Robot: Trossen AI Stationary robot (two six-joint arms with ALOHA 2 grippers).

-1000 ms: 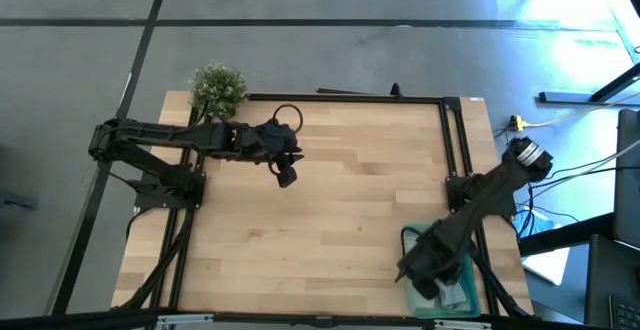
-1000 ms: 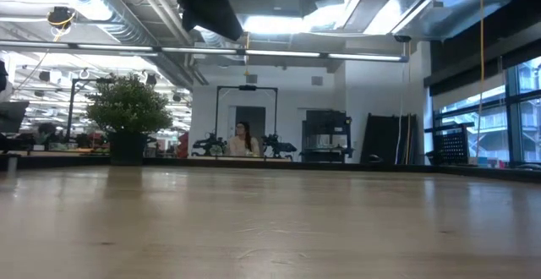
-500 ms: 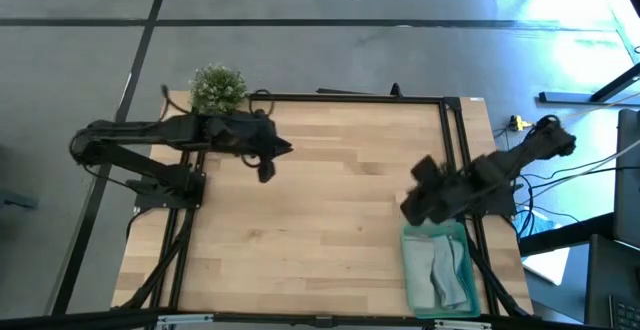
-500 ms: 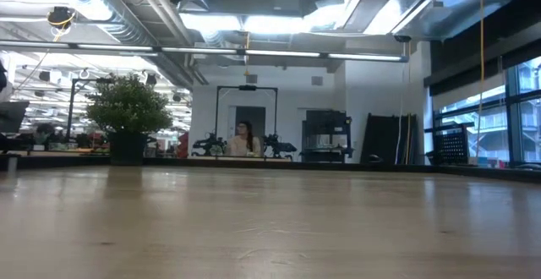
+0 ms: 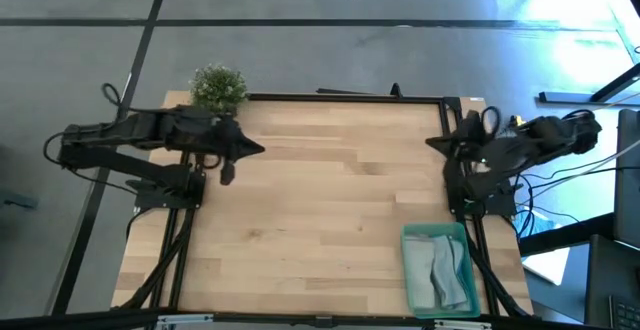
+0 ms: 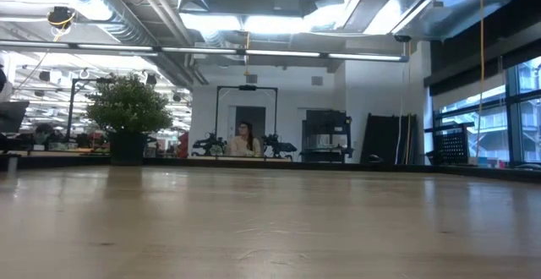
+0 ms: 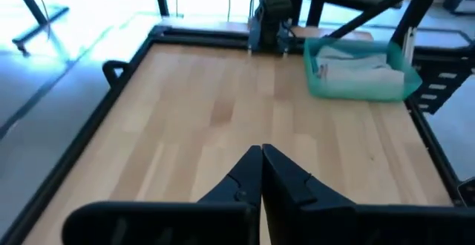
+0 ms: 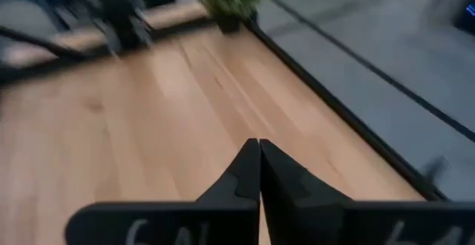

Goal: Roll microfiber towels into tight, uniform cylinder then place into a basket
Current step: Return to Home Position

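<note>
The green basket (image 5: 409, 270) stands at the table's near right corner and also shows in the left wrist view (image 7: 320, 82). The rolled towels (image 5: 442, 275) lie inside it, side by side; the left wrist view shows them too (image 7: 356, 65). My left gripper (image 5: 258, 150) is shut and empty above the table's far left part, pointing toward the right. My right gripper (image 5: 432, 142) is shut and empty above the far right edge, pointing left, well away from the basket. Both pairs of fingers meet in the wrist views, the left (image 7: 261, 152) and the right (image 8: 258, 145).
A small green bushy plant (image 5: 217, 87) stands at the far left corner. A black frame (image 5: 350, 97) runs along the far and right edges. The room beyond shows in the low view, with a person (image 6: 243, 139) far off.
My right gripper has risen out of the basket and swung toward the table's far right edge, leaving the towels in the basket. My left gripper has drawn back toward the table's left edge and a little toward the far edge.
</note>
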